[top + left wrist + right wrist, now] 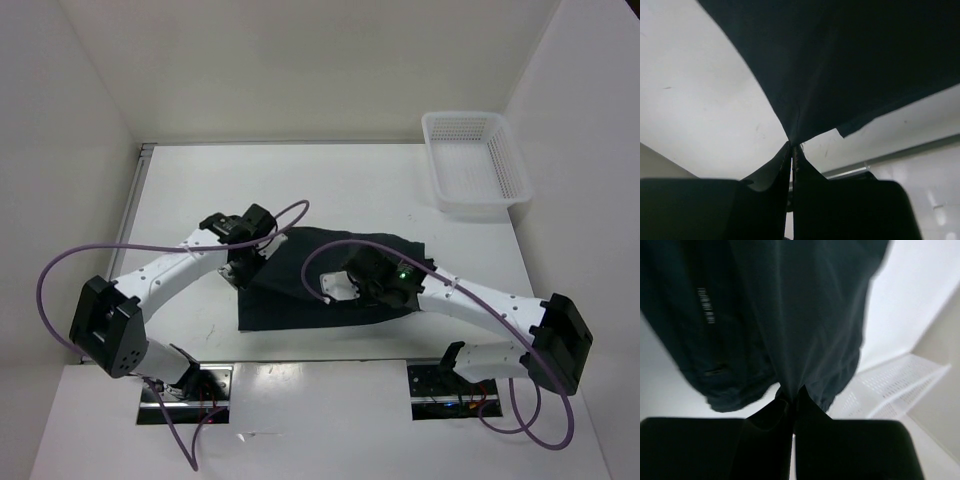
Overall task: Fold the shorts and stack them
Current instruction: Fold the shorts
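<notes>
The black shorts [300, 285] lie spread on the white table in the top view. My left gripper [243, 262] is shut on their left edge. In the left wrist view the left gripper [792, 146] pinches a corner of the shorts [850, 65], and the cloth fans up from it. My right gripper [352, 283] is over the right part of the cloth. In the right wrist view the right gripper [792, 392] is shut on a fold of the shorts [790, 305], lifted off the table, with a small pale mark [706, 305] at the left.
A white mesh basket [474, 160] stands at the back right of the table; it also shows in the right wrist view [890, 385]. Purple cables loop from both arms. White walls close in the table on three sides.
</notes>
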### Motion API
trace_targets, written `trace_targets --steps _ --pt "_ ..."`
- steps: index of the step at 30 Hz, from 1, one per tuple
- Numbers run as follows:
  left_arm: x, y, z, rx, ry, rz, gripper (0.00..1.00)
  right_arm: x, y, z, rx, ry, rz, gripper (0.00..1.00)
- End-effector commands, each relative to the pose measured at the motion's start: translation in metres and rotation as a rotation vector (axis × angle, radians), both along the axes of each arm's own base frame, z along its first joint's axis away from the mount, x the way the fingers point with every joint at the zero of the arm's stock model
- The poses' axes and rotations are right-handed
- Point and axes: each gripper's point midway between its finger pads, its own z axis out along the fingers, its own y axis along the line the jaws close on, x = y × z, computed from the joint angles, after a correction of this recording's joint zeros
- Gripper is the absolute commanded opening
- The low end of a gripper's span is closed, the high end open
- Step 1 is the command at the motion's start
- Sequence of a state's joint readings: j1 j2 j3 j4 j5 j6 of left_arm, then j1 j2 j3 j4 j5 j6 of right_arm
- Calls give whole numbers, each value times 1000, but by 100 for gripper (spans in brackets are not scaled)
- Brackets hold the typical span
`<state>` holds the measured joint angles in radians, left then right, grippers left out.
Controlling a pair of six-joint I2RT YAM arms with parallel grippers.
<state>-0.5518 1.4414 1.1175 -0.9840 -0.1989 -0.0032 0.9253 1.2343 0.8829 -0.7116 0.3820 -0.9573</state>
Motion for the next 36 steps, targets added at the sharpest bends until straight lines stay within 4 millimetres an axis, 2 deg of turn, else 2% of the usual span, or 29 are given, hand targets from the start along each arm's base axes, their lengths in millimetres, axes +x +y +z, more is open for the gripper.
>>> trace_targets --steps 1,6,12,14,15,17,20,21,26,29,31,33,34,36 --pt "-31 -1 -3 -3 100 -43 7 -25 -5 -23 -23 107 20 0" --pt "-42 2 -7 4 157 -45 7 -43 -19 -38 -79 180 37 0" --pt "-49 2 -7 9 181 -54 7 -50 -24 -49 -106 207 57 0" --pt "-51 -1 -8 7 194 -66 10 -52 -26 -52 -113 212 57 1" --pt "-51 -1 -8 7 194 -66 12 -50 -23 -51 -104 205 57 7" --pt "-57 -5 -14 15 225 -87 14 -53 -21 -54 -106 218 71 10" --pt "-67 -9 -18 -1 271 -101 27 -59 -13 -56 -76 234 79 36" --pt "-72 -6 -20 11 289 -99 28 -63 -13 -58 -70 256 75 51" --pt "-89 6 -19 43 340 -94 33 -71 0 -41 9 308 53 54" --pt "-80 11 -16 67 280 -94 33 -75 17 -20 125 331 30 54" --pt "-57 4 -13 39 193 -82 33 -69 28 -2 236 333 -23 53" --pt "-34 -10 -16 8 147 -75 33 -53 34 9 331 313 -91 48" --pt "-17 -18 -15 -7 125 -64 33 -36 26 7 365 309 -195 46" --pt "1 -37 -15 -59 93 -71 33 -12 22 2 410 279 -309 40"
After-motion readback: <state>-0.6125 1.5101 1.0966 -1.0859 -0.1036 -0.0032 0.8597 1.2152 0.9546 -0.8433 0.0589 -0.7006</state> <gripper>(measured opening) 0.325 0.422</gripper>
